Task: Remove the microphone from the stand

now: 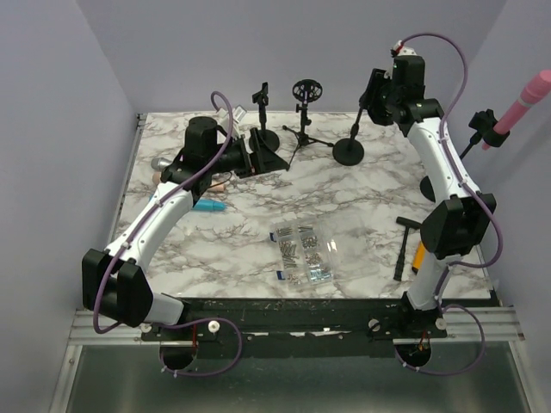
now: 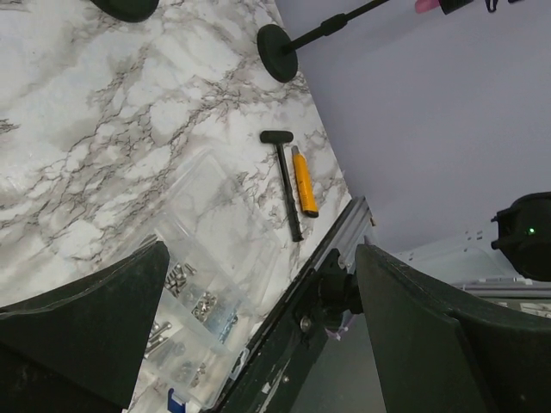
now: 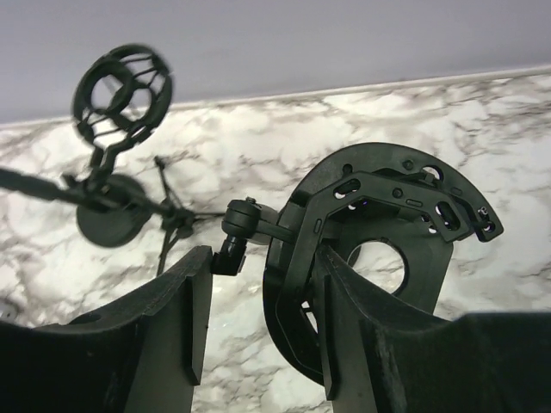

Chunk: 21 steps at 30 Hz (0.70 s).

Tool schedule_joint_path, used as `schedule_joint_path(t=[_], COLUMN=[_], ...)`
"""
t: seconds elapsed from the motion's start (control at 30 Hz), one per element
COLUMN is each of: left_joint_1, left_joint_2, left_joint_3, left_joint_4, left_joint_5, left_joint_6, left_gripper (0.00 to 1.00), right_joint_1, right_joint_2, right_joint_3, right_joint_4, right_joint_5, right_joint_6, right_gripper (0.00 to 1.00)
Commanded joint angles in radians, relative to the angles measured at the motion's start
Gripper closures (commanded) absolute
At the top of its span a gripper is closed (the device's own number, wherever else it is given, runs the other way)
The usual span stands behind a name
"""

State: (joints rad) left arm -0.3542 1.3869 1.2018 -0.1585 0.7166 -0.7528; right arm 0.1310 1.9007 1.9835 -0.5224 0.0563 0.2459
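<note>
Left gripper [image 2: 260, 254] hangs wide apart and empty over the table's 10 o'clock, aimed at no stand. Right gripper [image 3: 263, 267], raised toward 1 o'clock, has its jaws partly apart astride a black holder [image 3: 379, 215]; both fingers touch it, so it is clamped. Mic [image 1: 525, 99], pink, sits in its clip [image 1: 484, 123] atop the stand [image 2: 277, 52] at 2 o'clock, leaning out past the right edge, well apart from both grippers. By my reading the removal has not begun: reaching, gripping and lifting all remain. Marble table [image 1: 362, 206] carries small items I cannot identify at 9 o'clock, a clear box of screws [image 1: 303, 254] near centre, and a black hammer [image 1: 403, 245] beside an orange tool [image 1: 419, 256] at 4 o'clock. Plain lilac walls [image 1: 103, 86] close it in.
</note>
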Motion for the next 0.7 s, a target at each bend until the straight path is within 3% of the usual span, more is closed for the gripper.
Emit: schedule_joint_path(t=[0.0, 0.23, 0.43, 0.67], left_joint_1=[0.023, 0.047, 0.044, 0.020], left_joint_2=[0.003, 0.009, 0.017, 0.052], left_joint_3=[0.001, 0.004, 0.003, 0.024], left_joint_4=[0.014, 0.006, 0.018, -0.023], left_joint_5=[0.022, 0.012, 0.028, 0.002], left_joint_6=[0.008, 0.027, 0.029, 0.087], left_gripper=[0.09, 0.08, 0.08, 0.08], right_joint_1=[0.082, 0.210, 0.234, 0.225], right_joint_2=[-0.111, -0.212, -0.299, -0.268], right_joint_3=[-0.081, -0.262, -0.345, -0.348], right_joint_4=[0.004, 0.021, 0.037, 0.106], right_joint_5=[-0.069, -0.062, -0.041, 0.183], right_joint_6=[0.008, 0.037, 0.050, 0.003], right_gripper=[0.99, 0.99, 0.99, 0.99])
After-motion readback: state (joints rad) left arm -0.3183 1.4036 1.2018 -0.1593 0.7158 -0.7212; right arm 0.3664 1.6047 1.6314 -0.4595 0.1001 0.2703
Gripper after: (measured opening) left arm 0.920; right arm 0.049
